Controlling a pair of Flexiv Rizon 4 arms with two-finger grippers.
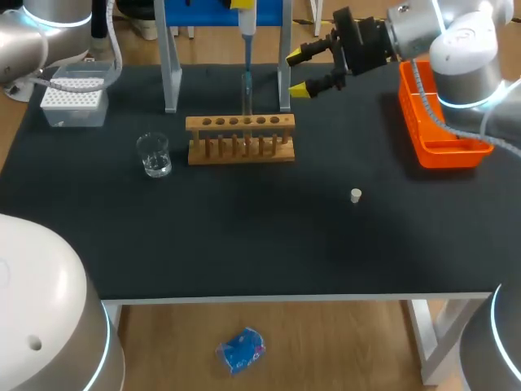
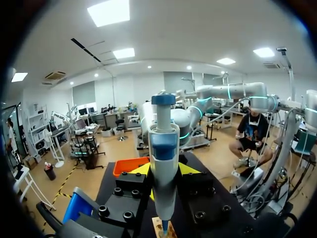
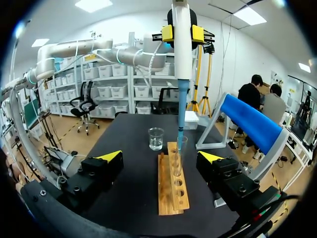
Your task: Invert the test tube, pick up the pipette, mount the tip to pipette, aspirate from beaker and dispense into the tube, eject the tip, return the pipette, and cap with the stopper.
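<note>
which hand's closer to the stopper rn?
Right. The right hand hangs open beyond the stopper, off toward the rack. The left hand is farther off, holding the pipette above the rack.

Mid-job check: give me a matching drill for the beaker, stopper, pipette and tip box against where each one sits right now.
Things
1. beaker
2. stopper
3. pipette
4. tip box

Places
A. held in the left gripper, above the test tube rack
B. far corner of the table, on the left arm's side
C. alone on bare table, on the right arm's side of the rack
D. standing just off the rack's left end

Pairs: 1-D, 2-C, 3-A, 4-B
</note>
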